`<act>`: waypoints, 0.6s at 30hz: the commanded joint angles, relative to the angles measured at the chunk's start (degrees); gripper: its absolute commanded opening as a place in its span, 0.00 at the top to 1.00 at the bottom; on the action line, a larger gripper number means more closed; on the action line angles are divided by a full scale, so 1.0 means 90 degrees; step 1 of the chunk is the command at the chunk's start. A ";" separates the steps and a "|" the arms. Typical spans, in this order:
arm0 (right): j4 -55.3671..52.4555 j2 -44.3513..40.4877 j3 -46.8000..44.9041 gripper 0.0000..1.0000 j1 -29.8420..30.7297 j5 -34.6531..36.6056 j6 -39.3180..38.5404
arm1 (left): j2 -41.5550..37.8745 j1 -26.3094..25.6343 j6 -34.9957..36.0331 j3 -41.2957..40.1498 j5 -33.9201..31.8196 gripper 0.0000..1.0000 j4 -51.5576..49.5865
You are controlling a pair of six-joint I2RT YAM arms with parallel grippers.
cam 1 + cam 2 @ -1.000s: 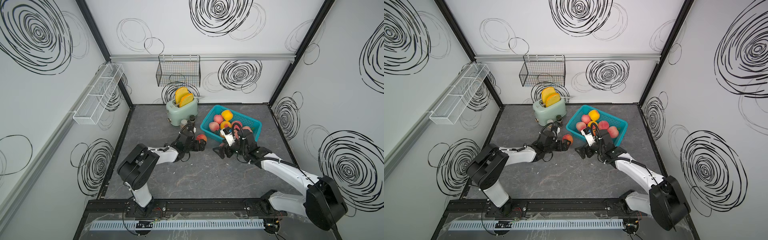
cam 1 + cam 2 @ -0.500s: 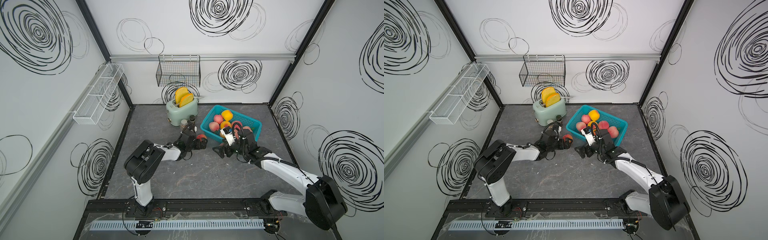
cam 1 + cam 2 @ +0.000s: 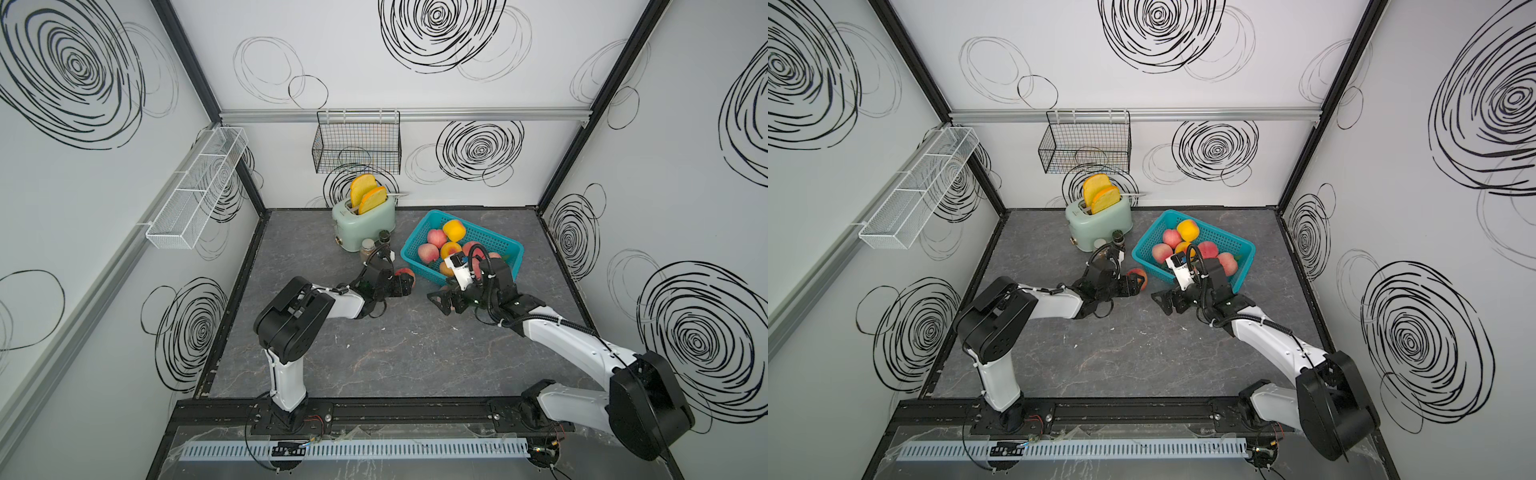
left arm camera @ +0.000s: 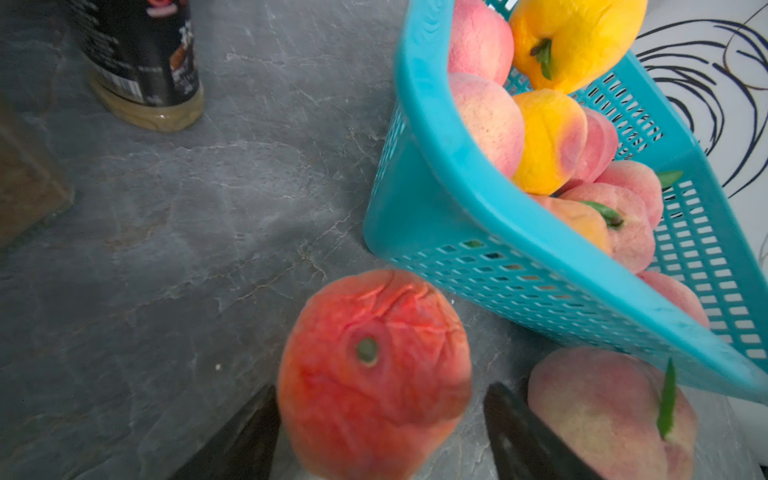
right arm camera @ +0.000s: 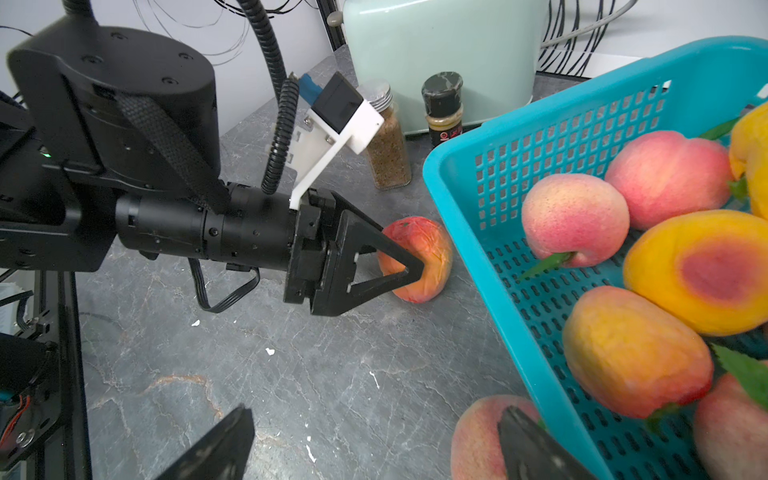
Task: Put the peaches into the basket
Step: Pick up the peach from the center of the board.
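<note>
A red peach [image 4: 374, 374] lies on the grey table just outside the teal basket [image 4: 457, 166]; it shows in both top views [image 3: 405, 274] [image 3: 1137, 276]. My left gripper [image 4: 380, 390] straddles it. One finger touches the peach and a thin strip of table shows beside the other, so it is open. A paler pink peach [image 5: 478, 436] with a leaf rests against the basket's [image 5: 469, 232] near wall. My right gripper [image 5: 374, 411] is wide open and low, one fingertip [image 5: 523, 440] overlapping that peach. Several pink and yellow peaches [image 3: 436, 237] fill the basket [image 3: 482, 232].
A mint toaster [image 3: 365, 224] holding toast stands behind the left gripper. Two spice jars [image 5: 388, 149] [image 5: 442, 110] stand between the toaster and the basket. A black wire basket [image 3: 357, 147] hangs on the back wall and a white mesh rack [image 3: 199, 191] on the left wall.
The left gripper's jaws have narrowed around the red peach, and the left arm's elbow has swung in toward the table's middle. The right arm has barely moved.
</note>
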 commanded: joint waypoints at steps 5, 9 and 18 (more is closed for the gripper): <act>0.0109 -0.0098 -0.0079 0.05 -0.0086 -0.0135 0.0012 | 0.0054 0.0055 -0.0004 0.0061 -0.0042 0.31 0.0288; 0.0105 -0.0119 -0.0083 0.05 -0.0087 -0.0153 0.0044 | -0.0070 0.0055 0.0020 -0.0015 -0.0061 0.36 0.0236; -0.0015 -0.0289 -0.0118 0.05 -0.0083 -0.0076 0.0042 | -0.0600 0.0028 0.0050 -0.0404 -0.0051 0.38 0.0089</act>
